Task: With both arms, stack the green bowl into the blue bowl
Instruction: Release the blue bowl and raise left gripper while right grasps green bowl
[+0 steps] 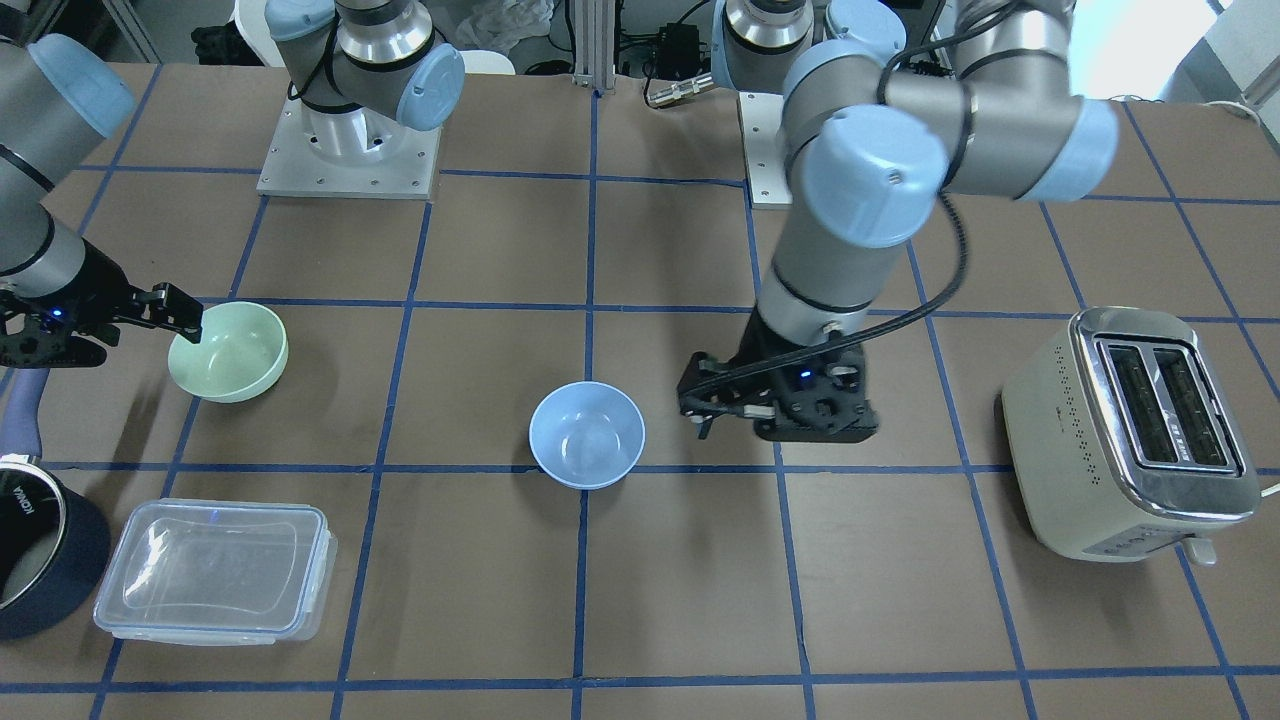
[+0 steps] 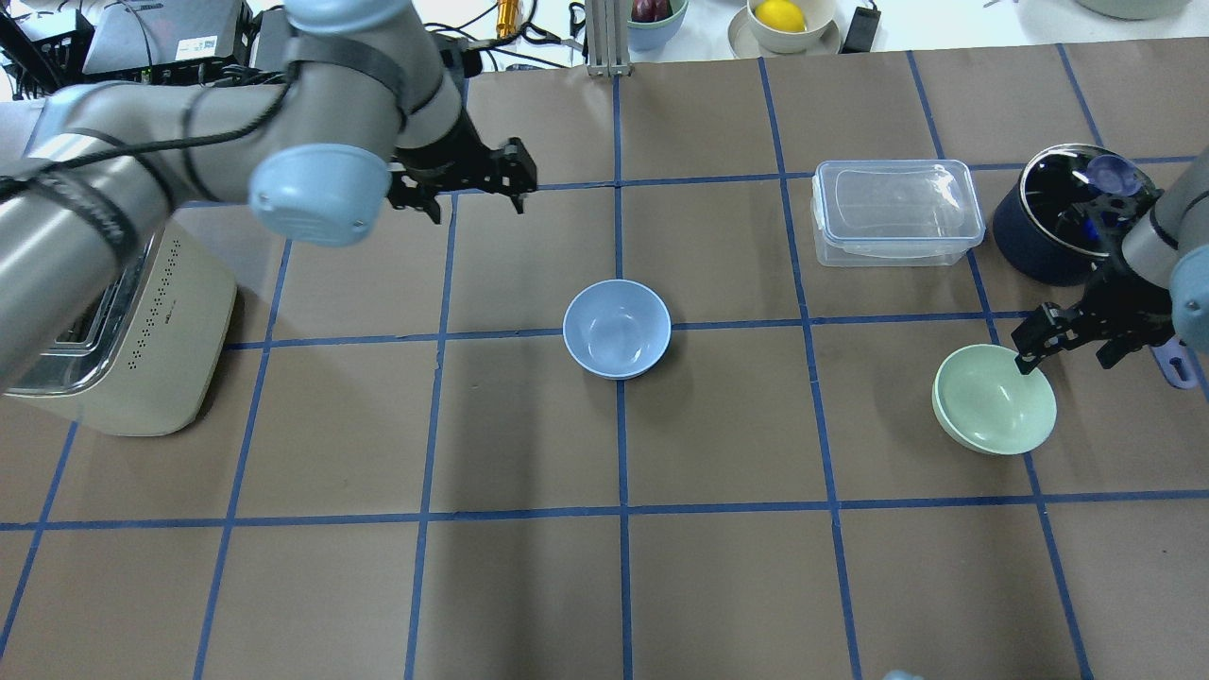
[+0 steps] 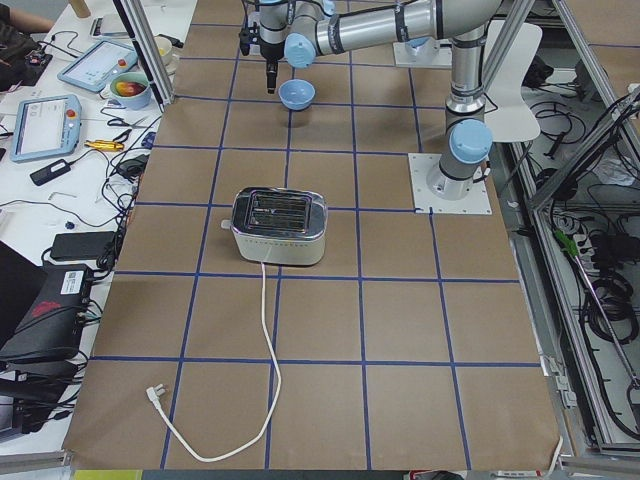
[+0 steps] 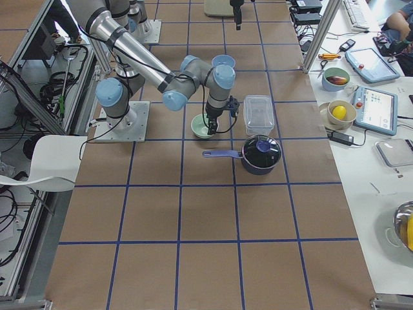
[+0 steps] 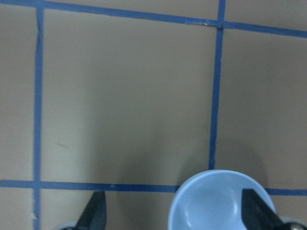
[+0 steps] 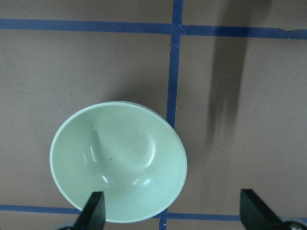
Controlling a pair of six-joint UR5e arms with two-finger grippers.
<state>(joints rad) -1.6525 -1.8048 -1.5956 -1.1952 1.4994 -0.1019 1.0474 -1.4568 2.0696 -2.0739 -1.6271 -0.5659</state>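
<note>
The green bowl (image 1: 230,352) sits on the table at my right side and also shows in the overhead view (image 2: 994,399). My right gripper (image 1: 140,340) is open. One of its fingers (image 6: 92,211) is over the bowl's rim and the other is outside it, beside the bowl. The blue bowl (image 1: 587,433) stands upright and empty at the table's middle (image 2: 617,328). My left gripper (image 2: 477,206) is open and empty, hovering to one side of the blue bowl and apart from it. In the left wrist view the blue bowl (image 5: 211,201) lies low between the fingers.
A cream toaster (image 1: 1130,430) stands at my left end. A clear lidded plastic container (image 1: 215,570) and a navy saucepan (image 1: 40,560) with a purple handle sit near the green bowl. Bowls of fruit (image 2: 784,19) stand beyond the far edge.
</note>
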